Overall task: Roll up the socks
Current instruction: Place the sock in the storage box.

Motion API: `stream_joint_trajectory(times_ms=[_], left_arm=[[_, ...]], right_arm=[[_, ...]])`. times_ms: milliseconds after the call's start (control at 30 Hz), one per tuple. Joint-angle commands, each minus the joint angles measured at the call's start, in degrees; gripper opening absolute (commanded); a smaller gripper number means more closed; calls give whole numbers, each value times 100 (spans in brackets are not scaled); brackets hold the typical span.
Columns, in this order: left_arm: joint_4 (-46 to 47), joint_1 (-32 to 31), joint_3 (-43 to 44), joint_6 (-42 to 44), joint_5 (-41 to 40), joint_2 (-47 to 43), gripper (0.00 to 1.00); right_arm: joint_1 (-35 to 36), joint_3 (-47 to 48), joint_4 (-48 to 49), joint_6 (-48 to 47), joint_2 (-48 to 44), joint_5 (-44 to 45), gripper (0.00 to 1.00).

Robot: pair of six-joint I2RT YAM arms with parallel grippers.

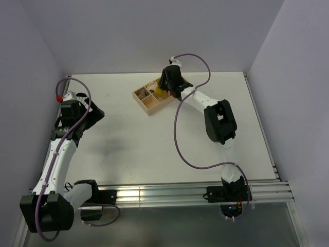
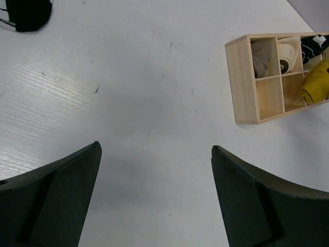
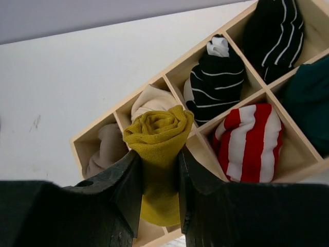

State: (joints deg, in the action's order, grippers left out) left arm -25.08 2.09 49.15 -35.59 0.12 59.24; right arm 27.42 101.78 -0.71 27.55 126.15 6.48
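Though the right gripper (image 3: pixel 159 154) grasps the rolled mustard-yellow sock (image 3: pixel 157 128) over the partitioned wooden box (image 3: pixel 149 84), far centre, and the left gripper (image 2: pixel 155 146) hangs released, we fear the roll snagging on the box and unfurling.

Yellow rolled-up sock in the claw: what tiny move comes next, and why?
Probably lower the rolled mustard-yellow sock into the bare compartment of the wooden divided box beneath it: the right gripper is shut on it, hovering just above that gap.
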Motion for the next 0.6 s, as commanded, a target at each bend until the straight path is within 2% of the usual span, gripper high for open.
stream_joint_trajectory(times_ms=[0,133,367,567], left_arm=[[21,72,-72,272,14,-238,93],[-14,73,-72,281,-241,-308,92],[-14,81,-116,281,-241,-361,92],[-6,90,-124,272,-258,-370,92]], right_arm=[[-44,701,-341,-92,296,56,0],[-44,791,-676,-13,560,64,0],[-44,168,-755,66,305,126,0],[-35,579,-1517,84,489,-94,0]])
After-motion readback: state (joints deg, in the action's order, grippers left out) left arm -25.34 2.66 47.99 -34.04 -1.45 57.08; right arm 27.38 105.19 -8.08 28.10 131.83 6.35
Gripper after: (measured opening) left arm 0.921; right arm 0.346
